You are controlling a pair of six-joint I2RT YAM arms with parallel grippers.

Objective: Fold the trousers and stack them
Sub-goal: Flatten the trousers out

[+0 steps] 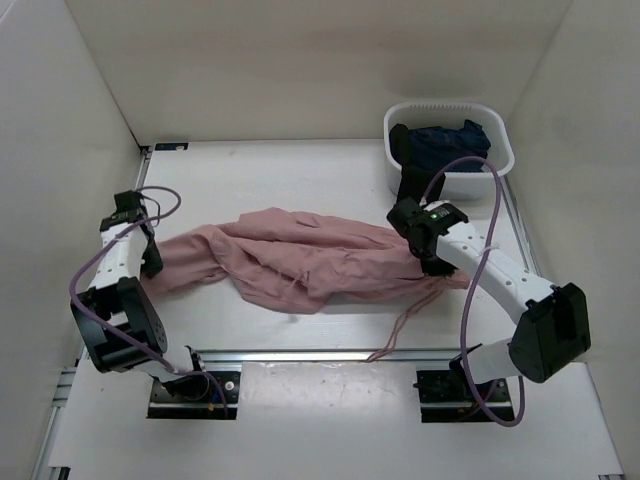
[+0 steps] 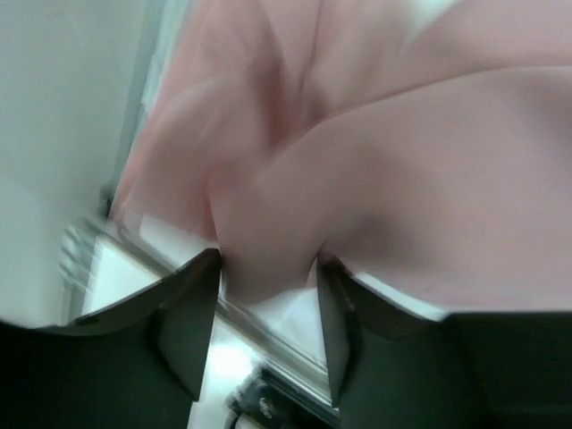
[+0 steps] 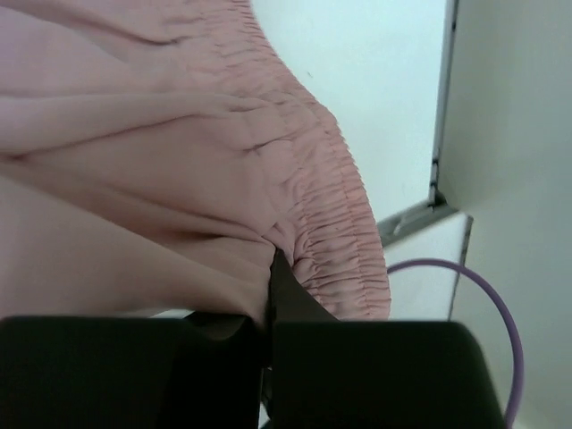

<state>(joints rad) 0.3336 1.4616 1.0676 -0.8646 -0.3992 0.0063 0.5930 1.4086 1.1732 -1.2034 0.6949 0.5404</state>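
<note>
Since the left claw (image 2: 268, 261) stands parted, dusty-pink thin fabric trousers (image 1: 300, 258) lying loose between its tips may slip; the right claw (image 3: 274, 279) pinches their waistband (image 3: 344, 223).

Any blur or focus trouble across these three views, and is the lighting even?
Top external: sharp and evenly lit, with no harsh shadows around the trousers. Left wrist: heavily motion-blurred, the cloth's folds smeared and edges lost. Right wrist: in focus, with the gathered waistband crisp and no glare.
</note>
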